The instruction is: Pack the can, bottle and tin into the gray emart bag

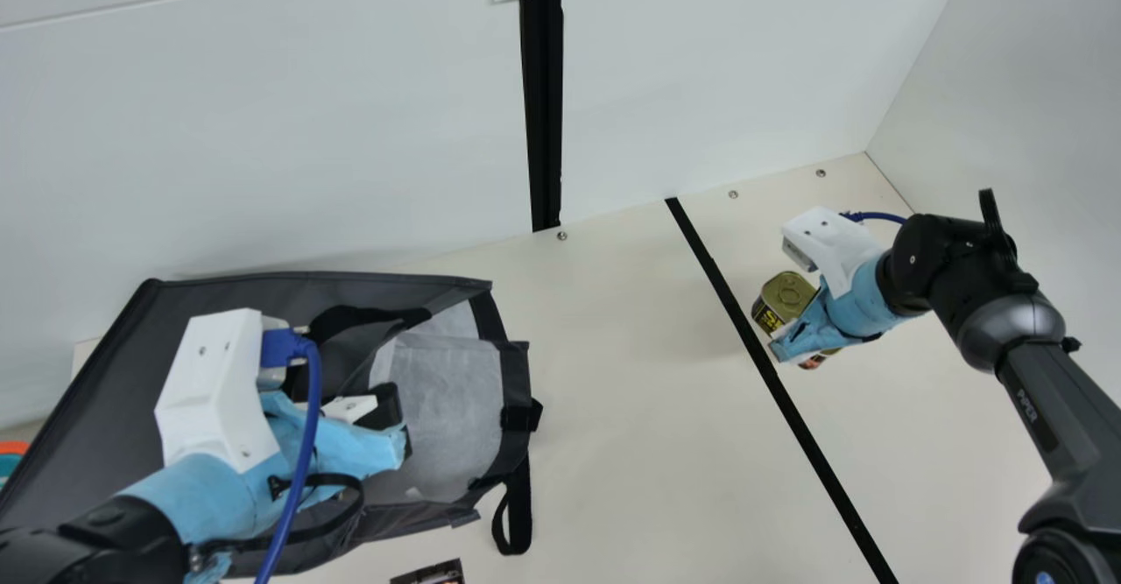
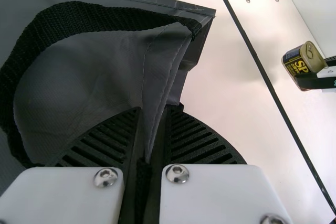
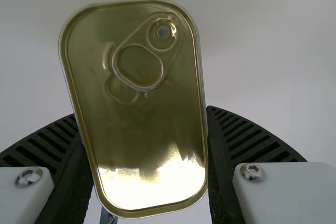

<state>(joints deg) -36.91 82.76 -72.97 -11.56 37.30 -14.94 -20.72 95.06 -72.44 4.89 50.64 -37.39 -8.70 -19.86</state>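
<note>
the gray bag (image 1: 131, 365) lay on the table (image 1: 613, 444) at the main view's left, its mouth toward the table's middle, with pale lining (image 1: 447, 391) showing inside and a black strap (image 1: 519, 505) trailing from the near corner of the mouth; the left gripper (image 1: 398, 426) was over the bag's mouth, and in its own wrist view the left gripper (image 2: 152, 109) had its two ribbed fingers drawn nearly together on a fold of the gray cloth, with a black carry handle (image 2: 79, 17) curving beside them.

the right gripper (image 1: 793, 321) was well apart from the bag, on the far side of the black line (image 1: 753, 339) across the table; it had hold of the tin (image 1: 786, 293), its fingers parted by the tin's width and pressed to opposite sides; in the right wrist view the gold lid and its pull ring (image 3: 139, 66) faced the camera; the tin was tilted, and i could not tell whether its base touched the table; a dark printed thing (image 1: 429, 573), too cut off to name, lay just beside the bag at the main view's bottom edge; something orange and teal (image 1: 12, 454) was at its left edge.
</note>
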